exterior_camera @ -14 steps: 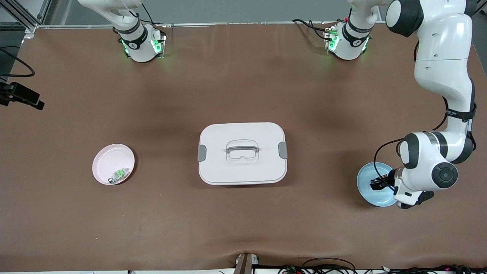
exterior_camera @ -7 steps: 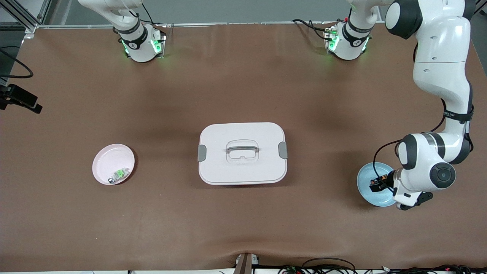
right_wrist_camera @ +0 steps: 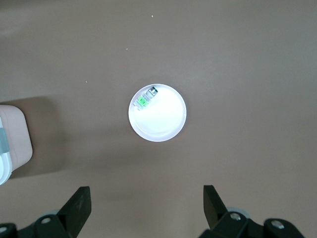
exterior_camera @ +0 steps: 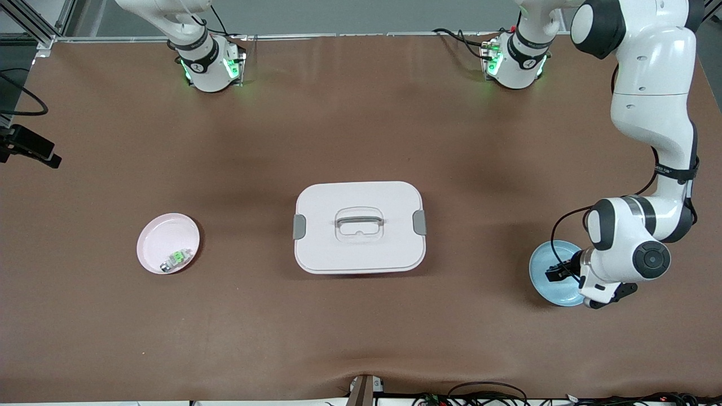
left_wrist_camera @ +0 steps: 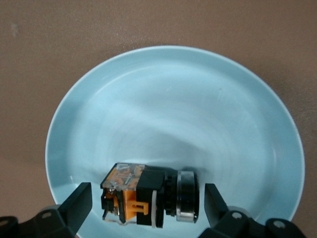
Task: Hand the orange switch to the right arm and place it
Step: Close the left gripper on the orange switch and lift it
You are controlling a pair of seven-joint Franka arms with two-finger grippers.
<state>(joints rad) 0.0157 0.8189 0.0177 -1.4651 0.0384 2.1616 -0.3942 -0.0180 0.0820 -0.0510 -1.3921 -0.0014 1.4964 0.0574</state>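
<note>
Brown table (exterior_camera: 361,124) carries a blue plate (left_wrist_camera: 173,109) near its left-arm edge, where the left gripper (left_wrist_camera: 146,201), fingers spread, straddles the seemingly untouched orange switch (left_wrist_camera: 148,196), while the right gripper (right_wrist_camera: 146,203) waits released.

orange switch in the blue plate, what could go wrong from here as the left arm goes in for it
The orange switch lies on its side low in the sloped blue plate, so it may roll or slide as the open left end effector closes. The fingers flank it lengthwise near the rim and might catch the plate. The right end effector waits high over the pink plate.
</note>
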